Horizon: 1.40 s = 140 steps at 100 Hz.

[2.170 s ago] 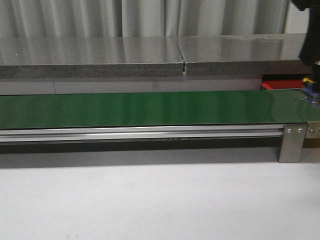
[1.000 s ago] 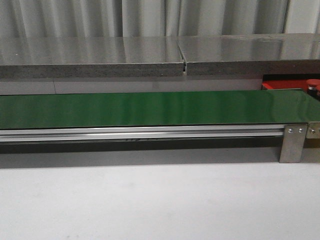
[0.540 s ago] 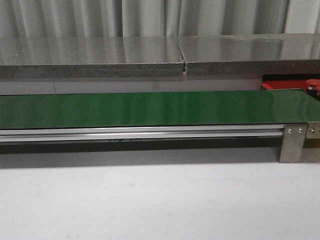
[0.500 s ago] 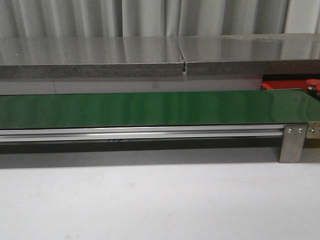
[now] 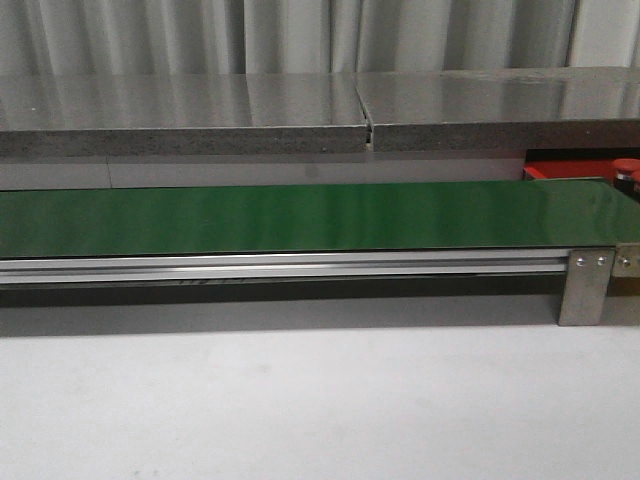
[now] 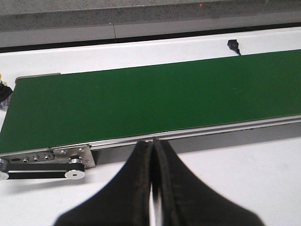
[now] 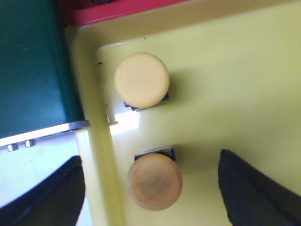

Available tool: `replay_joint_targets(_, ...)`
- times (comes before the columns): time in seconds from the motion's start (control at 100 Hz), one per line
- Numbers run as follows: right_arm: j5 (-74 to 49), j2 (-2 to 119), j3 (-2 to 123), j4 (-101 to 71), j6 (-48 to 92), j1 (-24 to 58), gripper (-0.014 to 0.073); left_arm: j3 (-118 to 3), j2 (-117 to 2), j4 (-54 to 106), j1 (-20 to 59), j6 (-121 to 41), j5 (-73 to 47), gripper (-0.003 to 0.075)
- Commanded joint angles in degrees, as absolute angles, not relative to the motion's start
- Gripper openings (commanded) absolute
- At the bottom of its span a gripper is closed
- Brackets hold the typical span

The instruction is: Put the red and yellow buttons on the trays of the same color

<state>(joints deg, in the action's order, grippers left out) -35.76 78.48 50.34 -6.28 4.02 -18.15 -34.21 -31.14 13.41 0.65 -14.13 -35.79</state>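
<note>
Since your right arm left the front view, its gripper hangs spread around one yellow button in the yellow tray; lift straight up, left gripper pressed together.

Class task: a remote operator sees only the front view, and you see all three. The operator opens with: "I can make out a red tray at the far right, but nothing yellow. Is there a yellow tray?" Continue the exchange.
Observer: Yes. The right wrist view shows a yellow tray beside the end of the green belt.
Operator: Anything in it?
Observer: Two yellow buttons, both standing inside the rim.
Operator: And the claws?
Observer: The right claw is open, with one finger on each side of one button and neither touching it. The left claw is shut on nothing, at the belt's near edge.
</note>
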Motion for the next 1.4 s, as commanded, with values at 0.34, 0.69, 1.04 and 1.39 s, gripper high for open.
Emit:
replay_joint_targets(0.34, -39.0, 73.4, 53.8, -5.5, 5.1, -7.1, -0.0067, -35.8, -31.4, 14.4, 1.2, -14.0, -32.1, -0.0019)
replay_joint_targets(0.69, -38.9, 67.7, 53.7, -5.5, 5.1, 5.0, -0.0068, -35.8, -31.4, 14.4, 1.2, -14.0, -32.1, -0.0019)
replay_joint_targets(1.04, -35.0, 54.2, 51.9, -5.5, 5.8, 9.7, -0.0068, -35.8, -31.4, 14.5, 1.2, -14.0, -32.0, -0.0019)
replay_joint_targets(1.39, -32.3, 38.0, 41.9, -5.5, 6.0, 9.7, -0.0068, -35.8, -31.4, 14.5, 1.2, -14.0, -32.0, -0.0019)
